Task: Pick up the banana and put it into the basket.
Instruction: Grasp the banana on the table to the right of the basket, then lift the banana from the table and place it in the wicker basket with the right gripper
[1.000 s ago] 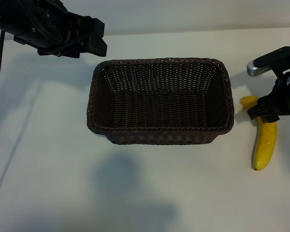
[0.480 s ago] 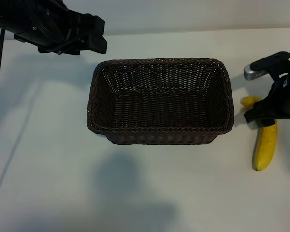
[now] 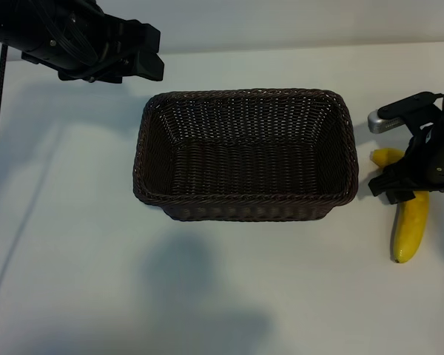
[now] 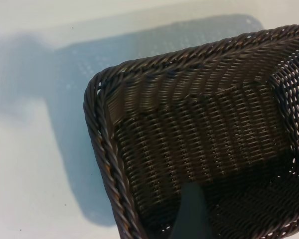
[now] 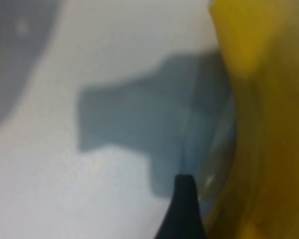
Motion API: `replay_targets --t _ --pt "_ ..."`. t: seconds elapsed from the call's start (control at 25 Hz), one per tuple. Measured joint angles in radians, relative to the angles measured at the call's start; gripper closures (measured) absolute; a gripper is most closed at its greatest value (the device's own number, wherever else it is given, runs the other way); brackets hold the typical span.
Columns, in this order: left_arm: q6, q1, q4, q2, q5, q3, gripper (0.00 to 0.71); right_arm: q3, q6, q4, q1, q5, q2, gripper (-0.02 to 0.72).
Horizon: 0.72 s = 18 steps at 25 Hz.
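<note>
**White table, right claw sitting low over the banana**

White table is carrying the basket at centre; we are seeing nothing inside it. Open room is showing on every side of its rim. The banana is lying on the table just right of the basket, apart from it. We are seeing the right gripper spread wide across the banana's upper half, gripping nothing. The left gripper is hanging wide open and empty past the basket's far-left corner. Versus a second ago, the right gripper is sitting lower and closer to the basket, and the banana looks nudged slightly.
</note>
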<state>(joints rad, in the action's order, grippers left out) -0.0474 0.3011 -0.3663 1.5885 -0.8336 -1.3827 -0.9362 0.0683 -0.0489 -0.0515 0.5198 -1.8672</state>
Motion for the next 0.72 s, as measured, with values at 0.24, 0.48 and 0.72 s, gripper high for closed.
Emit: replay_targets --t 0.24,0.48,0.72 --pt "-0.003 0.000 0.000 0.000 0.008 0.000 0.120 -0.001 0.000 0.011 0.000 -0.003 -0.012 0.248" --pt "-0.003 0.000 0.000 0.000 0.016 0.000 0.120 -0.009 -0.014 0.013 0.000 0.006 -0.014 0.298" --pt "-0.003 0.000 0.000 0.000 0.017 0.000 0.121 -0.098 -0.027 -0.010 0.000 0.127 -0.022 0.298"
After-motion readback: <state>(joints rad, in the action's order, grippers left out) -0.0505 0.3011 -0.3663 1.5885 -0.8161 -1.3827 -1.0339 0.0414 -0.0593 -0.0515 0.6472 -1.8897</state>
